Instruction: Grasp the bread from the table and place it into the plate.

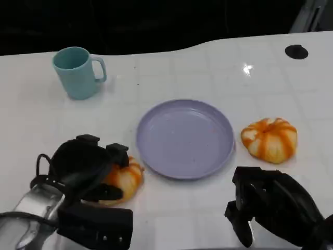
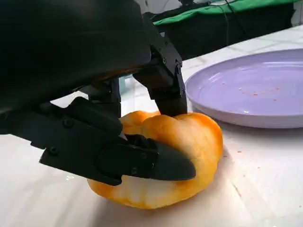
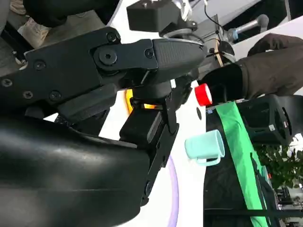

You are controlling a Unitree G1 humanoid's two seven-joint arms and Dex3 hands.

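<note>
An orange-and-white bread bun (image 1: 125,179) lies on the white table just left of the purple plate (image 1: 184,138). My left hand (image 1: 86,166) is wrapped over it. In the left wrist view the thumb crosses the front of the bread (image 2: 189,137) and the fingers (image 2: 163,80) press on its back, so my left hand (image 2: 94,71) grips it while it rests on the table beside the plate (image 2: 255,90). A second bun (image 1: 269,139) lies right of the plate. My right hand (image 1: 270,205) hovers near the front edge with fingers apart, holding nothing.
A teal mug (image 1: 78,72) stands at the back left, and a black round mark (image 1: 296,51) sits at the back right. The table's far edge curves behind the plate. In the right wrist view a red item stands on the table beside the mug (image 3: 203,145).
</note>
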